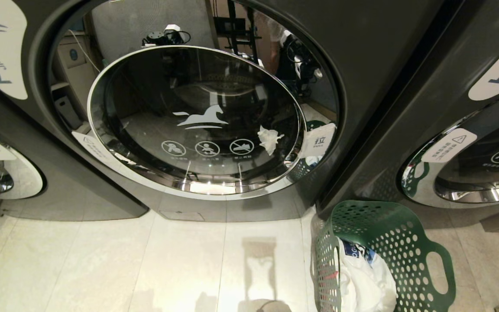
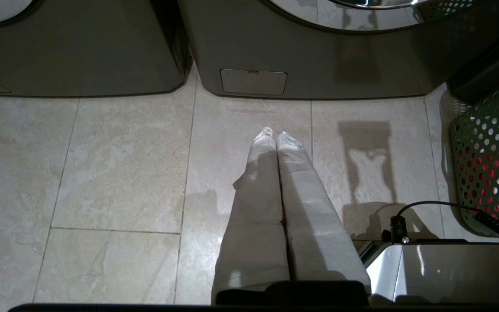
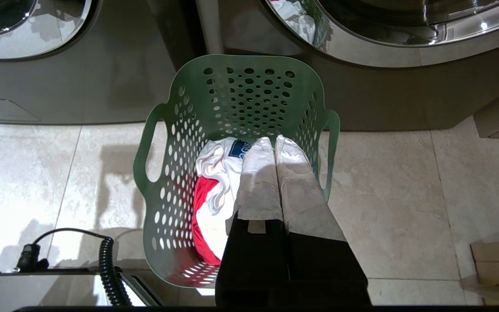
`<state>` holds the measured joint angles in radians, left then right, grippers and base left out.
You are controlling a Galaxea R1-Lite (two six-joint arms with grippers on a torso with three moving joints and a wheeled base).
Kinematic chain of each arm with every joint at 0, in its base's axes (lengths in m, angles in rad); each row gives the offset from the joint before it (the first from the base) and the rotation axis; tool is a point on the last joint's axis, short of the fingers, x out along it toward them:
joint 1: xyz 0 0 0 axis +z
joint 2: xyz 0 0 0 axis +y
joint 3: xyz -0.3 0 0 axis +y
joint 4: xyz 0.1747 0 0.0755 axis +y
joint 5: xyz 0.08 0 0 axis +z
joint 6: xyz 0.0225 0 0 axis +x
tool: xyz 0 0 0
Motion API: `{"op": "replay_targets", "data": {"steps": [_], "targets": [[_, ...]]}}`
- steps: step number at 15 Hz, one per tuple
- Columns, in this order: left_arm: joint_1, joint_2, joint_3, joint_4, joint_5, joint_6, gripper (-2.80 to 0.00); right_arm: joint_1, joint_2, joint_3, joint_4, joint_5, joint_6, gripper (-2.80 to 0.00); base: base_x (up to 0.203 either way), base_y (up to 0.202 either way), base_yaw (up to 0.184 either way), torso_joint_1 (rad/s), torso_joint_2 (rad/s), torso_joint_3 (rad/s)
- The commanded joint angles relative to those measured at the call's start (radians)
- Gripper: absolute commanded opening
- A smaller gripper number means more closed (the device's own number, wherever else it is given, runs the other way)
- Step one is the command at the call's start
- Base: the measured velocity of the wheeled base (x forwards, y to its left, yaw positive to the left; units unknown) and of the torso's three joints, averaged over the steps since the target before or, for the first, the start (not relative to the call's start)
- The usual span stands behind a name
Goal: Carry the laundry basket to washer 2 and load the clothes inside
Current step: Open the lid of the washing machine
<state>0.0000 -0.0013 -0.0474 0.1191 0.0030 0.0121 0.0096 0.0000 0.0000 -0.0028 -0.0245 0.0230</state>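
The laundry basket (image 3: 236, 112) stands on the tiled floor (image 1: 102, 260), close against the foot of the machines, in front of the seam between washer 2 (image 1: 362, 56) and the grey machine labelled 1 (image 1: 483, 130). The clothes (image 3: 215, 182) lie bunched in its bottom: a white garment with a blue patch over a red one.

The carrying looks finished; loading is the step ahead, and washer 2's round glass door (image 1: 195, 121) is shut. The next move therefore seems to call for opening it at the white pull tag (image 1: 319, 141) on its right rim, nearest the basket.

The right gripper (image 3: 274, 143) hangs above the basket's opening, fingers pressed together and holding nothing. The left gripper (image 2: 275, 136) hovers over bare tile in front of washer 2, likewise pressed together and empty.

Open floor lies before washer 2, with room for the door's swing. The basket's near handle (image 1: 442, 273) and rim sit to the right, so a door hinged on the left should clear it.
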Motion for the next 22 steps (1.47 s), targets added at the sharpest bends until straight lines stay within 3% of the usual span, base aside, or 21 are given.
{"op": "replay_targets", "data": {"steps": [1, 22], "targets": [[0.0, 0.001, 0.0, 0.001, 0.0, 0.0, -2.8, 0.001, 0.002, 0.0, 0.0, 0.0, 0.0, -2.8, 0.0, 0.0, 0.0, 0.0, 0.0, 0.0], [0.0, 0.001, 0.0, 0.001, 0.001, 0.0, -2.8, 0.001, 0.002, 0.0, 0.0, 0.0, 0.0, -2.8, 0.0, 0.0, 0.0, 0.0, 0.0, 0.0]]}}
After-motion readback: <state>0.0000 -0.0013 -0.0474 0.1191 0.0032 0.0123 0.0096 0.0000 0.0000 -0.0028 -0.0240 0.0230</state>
